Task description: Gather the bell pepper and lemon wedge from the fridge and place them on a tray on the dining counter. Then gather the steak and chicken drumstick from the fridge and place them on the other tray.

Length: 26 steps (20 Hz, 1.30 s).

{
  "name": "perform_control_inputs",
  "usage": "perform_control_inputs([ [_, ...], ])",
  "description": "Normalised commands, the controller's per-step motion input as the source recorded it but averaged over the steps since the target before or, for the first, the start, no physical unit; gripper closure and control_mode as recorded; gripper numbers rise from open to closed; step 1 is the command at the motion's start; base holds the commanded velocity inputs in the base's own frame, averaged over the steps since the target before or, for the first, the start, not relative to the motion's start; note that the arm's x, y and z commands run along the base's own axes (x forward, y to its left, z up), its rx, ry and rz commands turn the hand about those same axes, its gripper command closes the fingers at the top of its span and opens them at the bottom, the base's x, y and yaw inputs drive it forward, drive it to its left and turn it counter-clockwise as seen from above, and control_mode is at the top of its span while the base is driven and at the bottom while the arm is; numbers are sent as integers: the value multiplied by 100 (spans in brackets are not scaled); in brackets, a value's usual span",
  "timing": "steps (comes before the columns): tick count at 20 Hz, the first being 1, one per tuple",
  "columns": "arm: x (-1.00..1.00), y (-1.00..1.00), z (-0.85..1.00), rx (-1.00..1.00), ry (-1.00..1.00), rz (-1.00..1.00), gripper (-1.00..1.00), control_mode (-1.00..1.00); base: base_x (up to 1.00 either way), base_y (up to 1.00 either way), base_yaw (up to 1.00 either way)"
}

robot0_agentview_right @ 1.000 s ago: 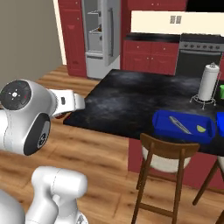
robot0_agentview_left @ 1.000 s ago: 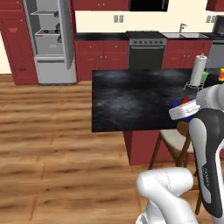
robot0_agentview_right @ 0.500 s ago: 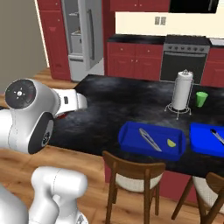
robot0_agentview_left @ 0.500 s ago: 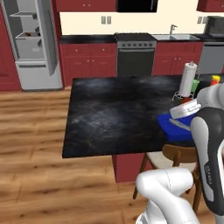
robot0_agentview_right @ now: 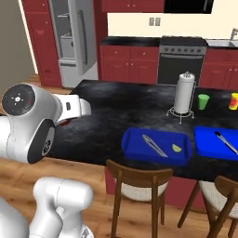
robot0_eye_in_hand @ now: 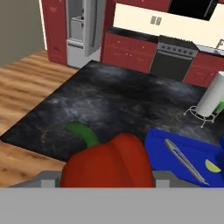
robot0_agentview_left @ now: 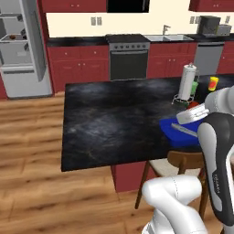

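The jaws grip the red bell pepper (robot0_eye_in_hand: 109, 162) with its green stem, up in the air over the near edge of the black desk (robot0_agentview_right: 116, 111). A blue tray (robot0_agentview_right: 135, 139) sits by that near edge with the lemon wedge (robot0_agentview_right: 176, 148) and metal tongs (robot0_agentview_right: 154, 145) in it. A second blue tray (robot0_agentview_right: 209, 144) lies just beside it.

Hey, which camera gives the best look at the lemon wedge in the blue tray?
The right base view: the lemon wedge lies in plain sight in the near blue tray, beside the tongs. The hand view catches it at its right edge. In the left base view the arm covers that part of the tray.
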Motion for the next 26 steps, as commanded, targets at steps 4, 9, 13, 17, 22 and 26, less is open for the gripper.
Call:
perform_control_inputs([
  [4, 0, 0, 0, 0, 0, 0, 100, 100, 100, 0, -35],
  [9, 0, 0, 0, 0, 0, 0, 100, 100, 100, 0, -41],
  [13, 0, 0, 0, 0, 0, 0, 100, 100, 74, 0, -33],
  [17, 0, 0, 0, 0, 0, 0, 100, 100, 0, 55, -7],
  [22, 0, 0, 0, 0, 0, 0, 100, 100, 0, 99, 3],
  [26, 0, 0, 0, 0, 0, 0, 100, 100, 13, 49, 14],
])
